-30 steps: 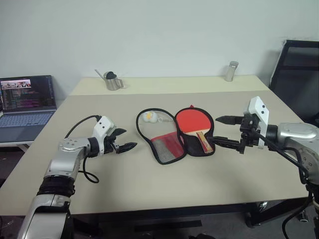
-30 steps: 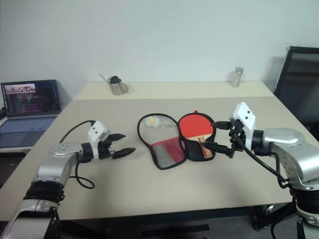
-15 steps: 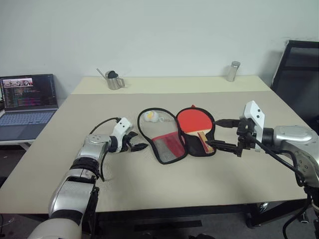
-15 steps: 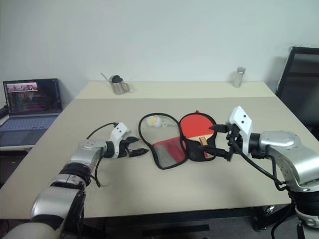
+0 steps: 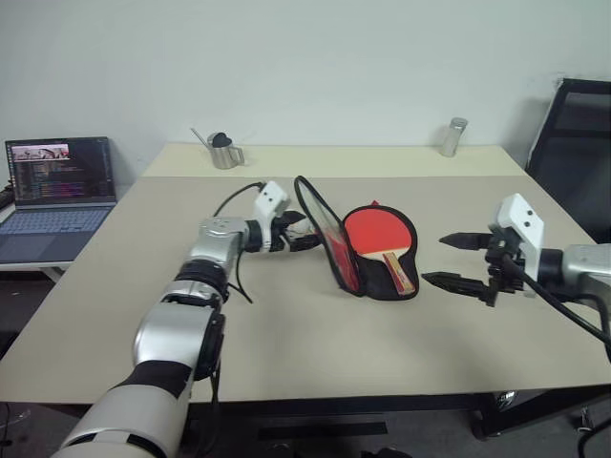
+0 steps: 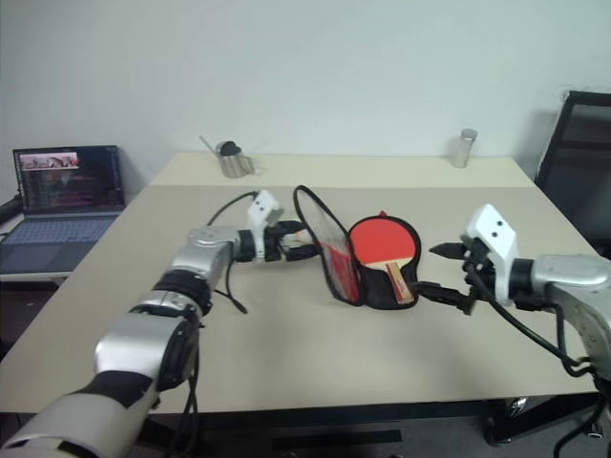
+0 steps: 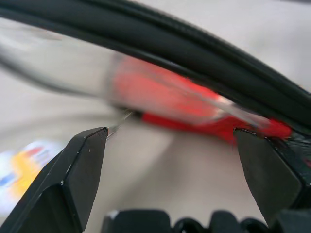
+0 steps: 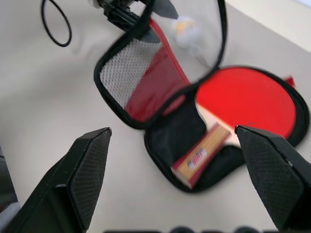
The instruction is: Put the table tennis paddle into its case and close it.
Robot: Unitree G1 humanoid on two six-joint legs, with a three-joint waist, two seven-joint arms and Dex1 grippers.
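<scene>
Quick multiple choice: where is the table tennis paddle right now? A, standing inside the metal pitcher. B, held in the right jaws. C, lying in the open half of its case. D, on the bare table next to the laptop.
C: the table tennis paddle lies on the black half of the case, whose mesh flap stands raised beside it, with the left gripper at that flap and the right gripper open and apart from it.

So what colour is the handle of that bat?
Light wood with a red stripe along the handle, seen best in the right wrist view.
</scene>
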